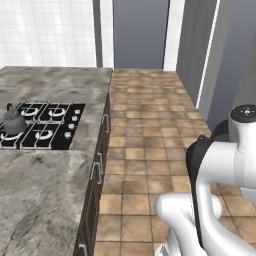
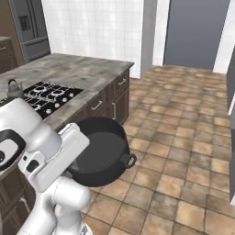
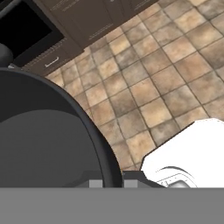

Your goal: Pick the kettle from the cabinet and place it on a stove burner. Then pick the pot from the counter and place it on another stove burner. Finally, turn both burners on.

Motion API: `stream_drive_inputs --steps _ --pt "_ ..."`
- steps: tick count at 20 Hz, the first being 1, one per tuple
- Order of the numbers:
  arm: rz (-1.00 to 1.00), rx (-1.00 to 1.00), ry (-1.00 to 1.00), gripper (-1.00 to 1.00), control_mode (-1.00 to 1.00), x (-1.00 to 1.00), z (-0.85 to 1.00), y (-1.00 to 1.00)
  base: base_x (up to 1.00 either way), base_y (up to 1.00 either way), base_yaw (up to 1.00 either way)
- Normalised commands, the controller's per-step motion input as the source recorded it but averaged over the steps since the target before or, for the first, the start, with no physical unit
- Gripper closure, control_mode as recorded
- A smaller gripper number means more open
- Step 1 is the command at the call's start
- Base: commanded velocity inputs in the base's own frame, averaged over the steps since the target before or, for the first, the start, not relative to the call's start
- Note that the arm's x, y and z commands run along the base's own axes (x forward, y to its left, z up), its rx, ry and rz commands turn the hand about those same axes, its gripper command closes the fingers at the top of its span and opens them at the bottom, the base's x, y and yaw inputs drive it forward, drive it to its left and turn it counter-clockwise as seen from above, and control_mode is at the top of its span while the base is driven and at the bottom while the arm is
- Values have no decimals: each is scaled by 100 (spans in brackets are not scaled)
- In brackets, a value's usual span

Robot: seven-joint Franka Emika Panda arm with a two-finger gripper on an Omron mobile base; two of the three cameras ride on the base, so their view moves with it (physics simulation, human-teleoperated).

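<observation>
The grey kettle (image 1: 12,120) (image 2: 14,88) stands on the stove's (image 1: 47,126) (image 2: 51,98) near-left burner, at the left of the counter (image 1: 40,200) (image 2: 78,69). The wide black pot (image 2: 102,149) (image 3: 39,140) hangs over the tiled floor, off the counter's edge, carried beside my white forearm. In the hand view my gripper (image 3: 112,183) is shut on the pot, its rim running between the two fingertips. One loop handle (image 2: 130,160) points toward the floor side. The other burners (image 1: 56,112) are bare. The base cabinets are in view.
Brown drawer-fronted base cabinets (image 1: 100,150) (image 2: 108,103) line the counter's side. Tiled floor (image 1: 150,130) stretches to a grey door (image 1: 140,32) and grey walls. A steel fridge (image 2: 30,27) stands at the far left. Dark cabinet fronts (image 3: 83,22) lie beyond the pot.
</observation>
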Motion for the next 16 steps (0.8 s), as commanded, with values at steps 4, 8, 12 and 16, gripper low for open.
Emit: stream_drive_inputs --steps 4,8,12,16 --pt "0 0 0 100 100 0 0 0 34 -39 21" --pt "0 0 0 100 100 0 0 0 22 -44 22" --pt "0 0 0 100 100 0 0 0 4 -34 26" --pt "0 0 0 100 100 0 0 0 0 -25 30"
